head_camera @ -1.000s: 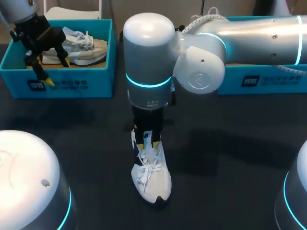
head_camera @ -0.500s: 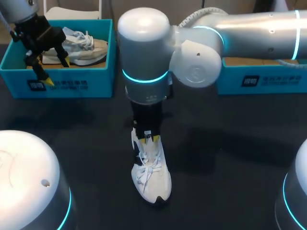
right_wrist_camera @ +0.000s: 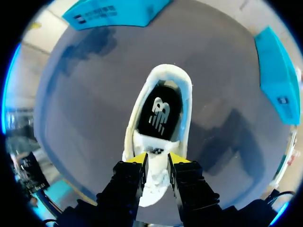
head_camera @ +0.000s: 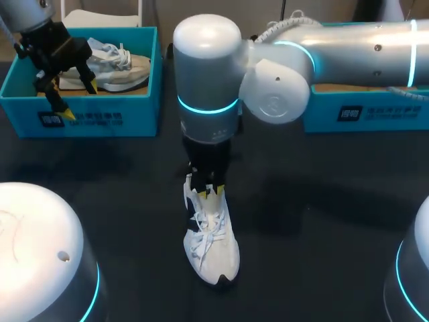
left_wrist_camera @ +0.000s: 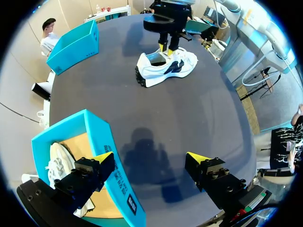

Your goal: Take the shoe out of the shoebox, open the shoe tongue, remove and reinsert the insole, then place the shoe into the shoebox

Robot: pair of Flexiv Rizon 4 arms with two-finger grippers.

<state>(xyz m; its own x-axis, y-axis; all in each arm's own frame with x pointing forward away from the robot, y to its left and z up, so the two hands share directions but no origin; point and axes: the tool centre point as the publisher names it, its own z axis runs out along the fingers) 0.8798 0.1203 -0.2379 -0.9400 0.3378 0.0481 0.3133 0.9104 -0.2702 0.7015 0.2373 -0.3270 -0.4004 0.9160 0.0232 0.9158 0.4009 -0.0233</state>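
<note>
A white shoe lies on the dark table, toe toward the front edge. My right gripper comes straight down at its throat. In the right wrist view the white tongue sits pinched between the two yellow tips of the right gripper, which is shut on it. Ahead of the tips the dark insole shows inside the shoe. My left gripper hangs open over the front wall of the left teal shoebox. The left wrist view shows the left gripper empty, one finger inside the box.
A second white shoe lies inside the left shoebox. Another teal shoebox stands at the back right, under my right arm. In the left wrist view the shoe lies far ahead of the left gripper, across bare table.
My right arm's upper joints swung slightly left and then back, and its tips crept a little toward the shoe's heel. The shoe and the left arm stayed put.
</note>
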